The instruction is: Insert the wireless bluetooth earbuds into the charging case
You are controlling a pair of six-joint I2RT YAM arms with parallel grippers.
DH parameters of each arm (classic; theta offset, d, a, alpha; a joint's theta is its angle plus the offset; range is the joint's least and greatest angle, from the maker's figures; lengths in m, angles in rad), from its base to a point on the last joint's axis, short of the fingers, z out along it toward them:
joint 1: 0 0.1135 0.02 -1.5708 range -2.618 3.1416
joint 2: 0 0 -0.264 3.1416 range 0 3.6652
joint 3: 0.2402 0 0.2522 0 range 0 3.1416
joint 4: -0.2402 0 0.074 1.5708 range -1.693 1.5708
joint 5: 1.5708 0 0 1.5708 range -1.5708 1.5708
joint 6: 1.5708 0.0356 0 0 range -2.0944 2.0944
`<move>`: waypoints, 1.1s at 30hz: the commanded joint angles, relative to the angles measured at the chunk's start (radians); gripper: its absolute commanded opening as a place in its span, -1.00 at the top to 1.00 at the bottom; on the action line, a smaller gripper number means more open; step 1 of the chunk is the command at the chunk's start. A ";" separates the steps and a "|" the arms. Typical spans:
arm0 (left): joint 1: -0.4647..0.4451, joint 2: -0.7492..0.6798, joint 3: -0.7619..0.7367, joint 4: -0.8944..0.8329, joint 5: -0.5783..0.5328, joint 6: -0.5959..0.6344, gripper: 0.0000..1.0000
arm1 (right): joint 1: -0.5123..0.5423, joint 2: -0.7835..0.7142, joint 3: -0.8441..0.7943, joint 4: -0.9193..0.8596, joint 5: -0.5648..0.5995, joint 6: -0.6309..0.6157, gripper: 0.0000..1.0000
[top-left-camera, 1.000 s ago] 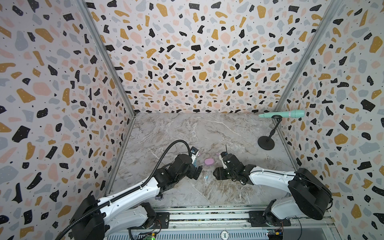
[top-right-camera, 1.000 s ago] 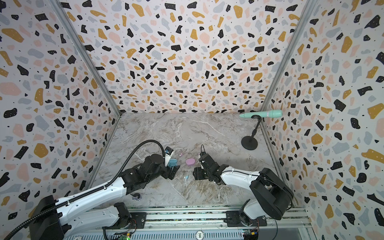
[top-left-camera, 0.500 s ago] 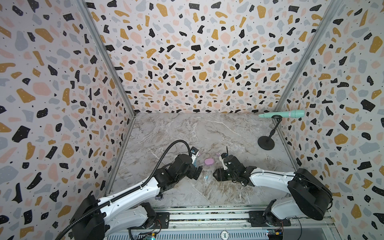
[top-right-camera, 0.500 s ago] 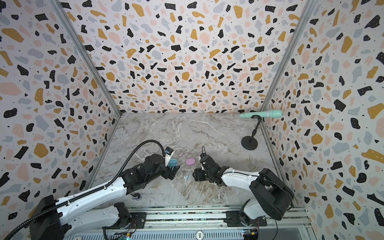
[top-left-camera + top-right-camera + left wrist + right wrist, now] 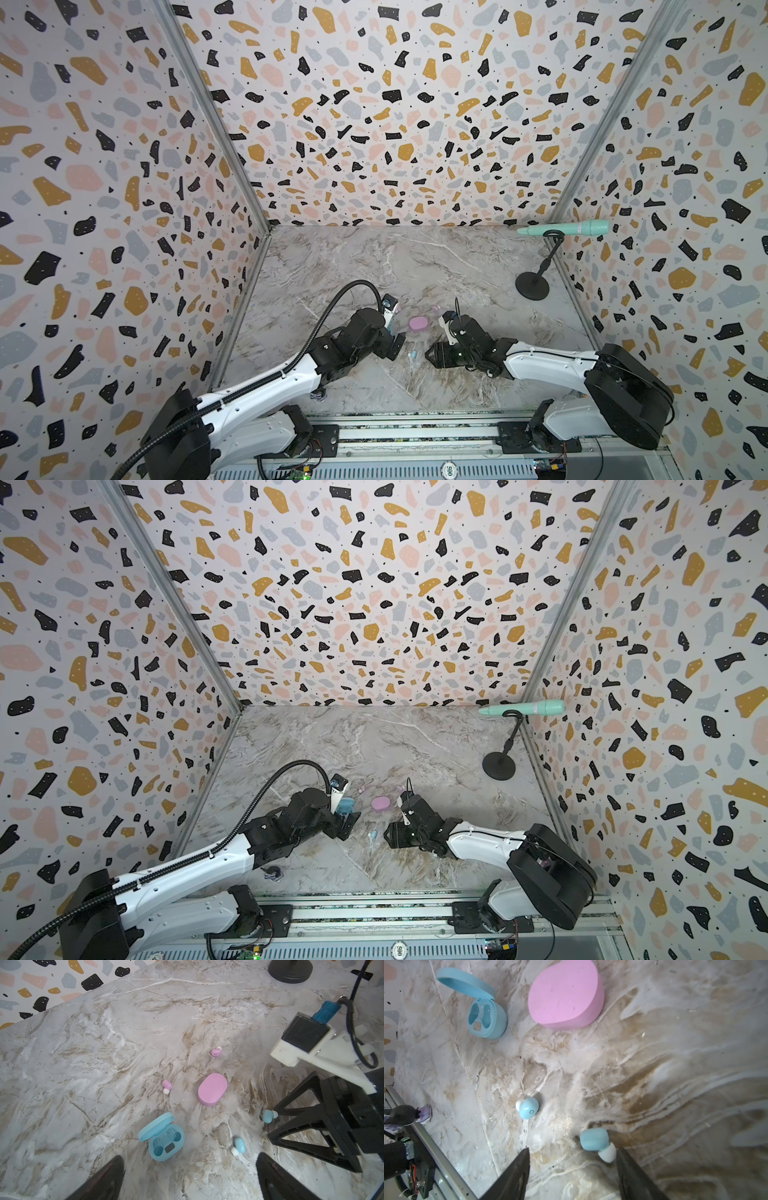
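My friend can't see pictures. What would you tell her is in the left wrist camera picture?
An open, empty blue earbud case lies on a marble table beside a closed pink case. Two pink earbuds and two blue earbuds lie loose nearby; the right gripper, fingers open, has one blue earbud at a fingertip.
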 commanded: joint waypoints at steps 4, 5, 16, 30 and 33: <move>-0.006 0.003 0.040 0.010 0.008 0.008 -0.99 | -0.002 -0.031 0.034 -0.065 0.052 -0.025 -0.34; -0.006 0.003 0.040 0.009 0.008 0.008 -1.00 | -0.004 -0.026 0.039 -0.067 0.054 -0.029 -0.34; -0.006 -0.001 0.041 0.009 0.009 0.008 -0.99 | -0.002 0.038 0.053 -0.035 0.037 -0.031 -0.35; -0.005 -0.001 0.040 0.009 0.011 0.007 -0.99 | 0.098 0.053 0.044 -0.013 0.030 0.064 -0.35; -0.006 0.000 0.041 0.009 0.013 0.008 -1.00 | 0.126 0.059 0.041 0.005 0.024 0.094 -0.35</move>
